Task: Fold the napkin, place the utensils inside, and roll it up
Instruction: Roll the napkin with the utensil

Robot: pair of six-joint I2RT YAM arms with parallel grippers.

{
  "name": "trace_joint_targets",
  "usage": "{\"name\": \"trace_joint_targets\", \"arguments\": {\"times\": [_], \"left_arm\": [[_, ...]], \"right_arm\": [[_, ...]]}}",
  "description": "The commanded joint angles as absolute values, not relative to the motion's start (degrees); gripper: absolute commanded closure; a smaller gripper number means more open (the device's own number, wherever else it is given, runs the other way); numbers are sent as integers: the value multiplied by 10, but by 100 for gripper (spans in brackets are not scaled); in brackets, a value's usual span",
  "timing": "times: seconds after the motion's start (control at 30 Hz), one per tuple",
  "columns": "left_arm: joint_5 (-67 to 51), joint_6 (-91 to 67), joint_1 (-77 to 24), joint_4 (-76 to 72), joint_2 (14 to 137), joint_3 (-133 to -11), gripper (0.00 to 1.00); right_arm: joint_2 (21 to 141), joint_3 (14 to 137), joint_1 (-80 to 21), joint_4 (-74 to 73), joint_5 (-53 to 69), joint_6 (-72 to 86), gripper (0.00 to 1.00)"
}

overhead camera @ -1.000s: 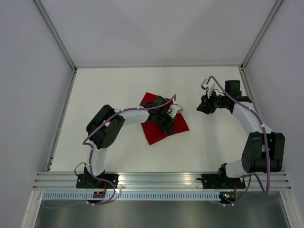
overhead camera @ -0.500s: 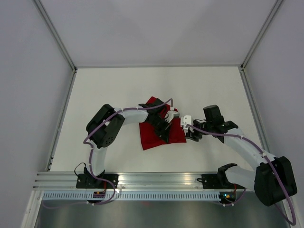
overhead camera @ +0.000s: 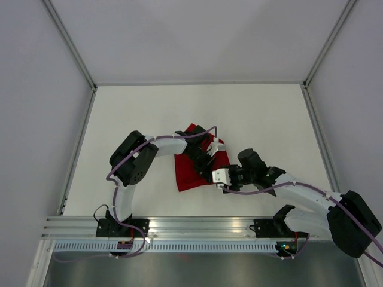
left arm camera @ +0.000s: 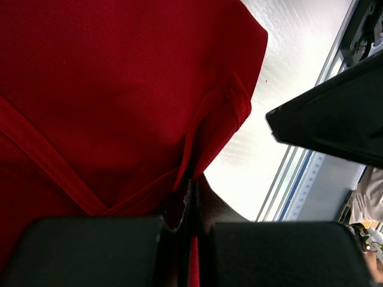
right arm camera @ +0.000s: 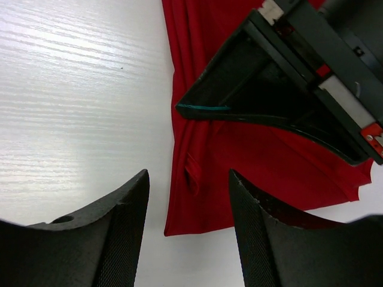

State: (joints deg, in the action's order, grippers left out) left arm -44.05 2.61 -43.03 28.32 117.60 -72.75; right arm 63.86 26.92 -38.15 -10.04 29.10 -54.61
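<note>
Left claw (left arm camera: pixel 192 206) pinching napkin (overhead camera: pixel 190 170), corner pointing away

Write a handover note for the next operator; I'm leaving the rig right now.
Left gripper: shut on a raised fold of the napkin.
Right gripper: open, at the napkin's near edge, holding nothing.
Napkin lies creased, mid-table. No utensils show in any view.
Done: fold started, not finished.
Left: complete the fold, place utensils inside, roll it up.
</note>
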Motion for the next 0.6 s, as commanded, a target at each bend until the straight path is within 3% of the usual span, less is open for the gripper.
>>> {"name": "trace_joint_targets", "arguments": {"times": [0.0, 0.57], "left_arm": [[-399, 40, -430, 315, 1205, -723, 98], [-397, 47, -430, 320, 1201, -722, 98]], "right_arm": [[649, 258, -412, -35, 255, -537, 39], [737, 273, -489, 31, 173, -521, 42]]}}
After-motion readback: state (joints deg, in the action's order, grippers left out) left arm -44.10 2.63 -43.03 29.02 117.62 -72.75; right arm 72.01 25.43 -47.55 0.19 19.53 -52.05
